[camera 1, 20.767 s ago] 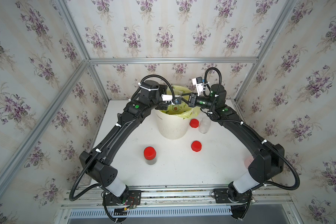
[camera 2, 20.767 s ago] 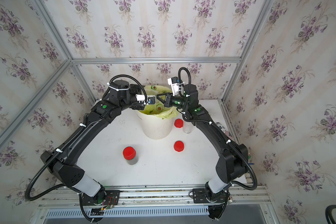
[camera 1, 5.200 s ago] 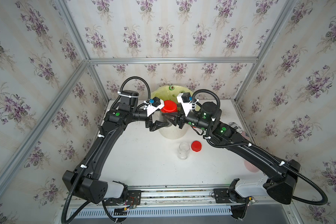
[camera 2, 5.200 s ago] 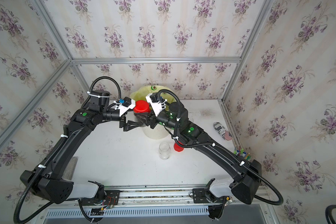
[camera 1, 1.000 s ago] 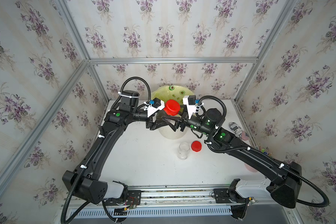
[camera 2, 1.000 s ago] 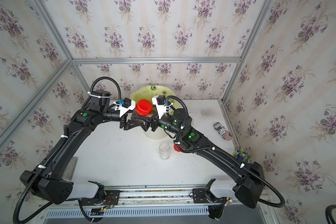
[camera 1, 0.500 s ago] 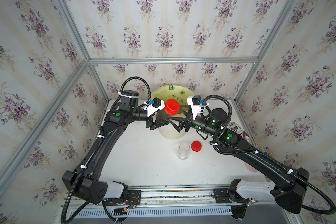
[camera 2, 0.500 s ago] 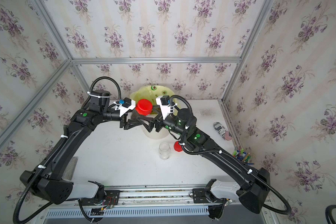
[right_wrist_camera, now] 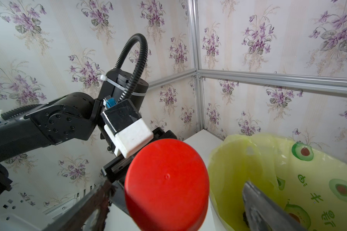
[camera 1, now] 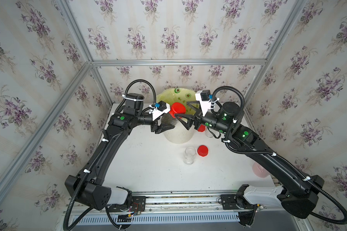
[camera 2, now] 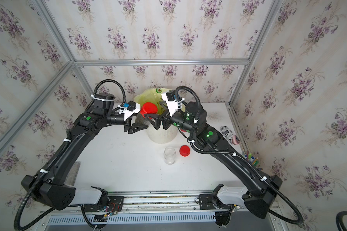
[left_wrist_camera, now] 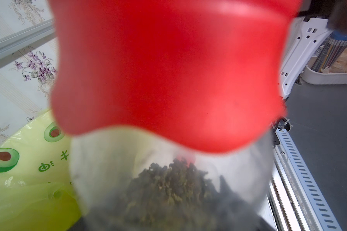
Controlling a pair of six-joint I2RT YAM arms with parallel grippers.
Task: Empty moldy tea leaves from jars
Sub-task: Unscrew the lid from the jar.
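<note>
A clear jar (camera 2: 140, 120) with a red lid (camera 1: 177, 109) hangs raised beside the white bin (camera 1: 178, 136), and my left gripper (camera 1: 169, 123) is shut on its body. Dark tea leaves (left_wrist_camera: 168, 190) fill the lower part of it under the lid (left_wrist_camera: 168, 70). My right gripper (camera 1: 180, 109) is open; one of its fingers (right_wrist_camera: 92, 204) stands on each side of the lid (right_wrist_camera: 166, 186) with a gap, facing its top. An empty, uncapped jar (camera 1: 189, 155) stands on the table with a loose red lid (camera 1: 202, 151) beside it. Another jar (camera 1: 208, 133) is partly hidden behind my right arm.
The bin has a yellow-green liner (right_wrist_camera: 288, 180) with a little dark debris at the bottom. A pink object (camera 1: 258, 170) and a patterned object (camera 2: 228, 134) lie along the table's right side. Wallpapered walls close in the back and both sides.
My right gripper has risen to the level of the lid and its wrist has drawn to the right. The left gripper and its jar have stayed in place for the last second.
</note>
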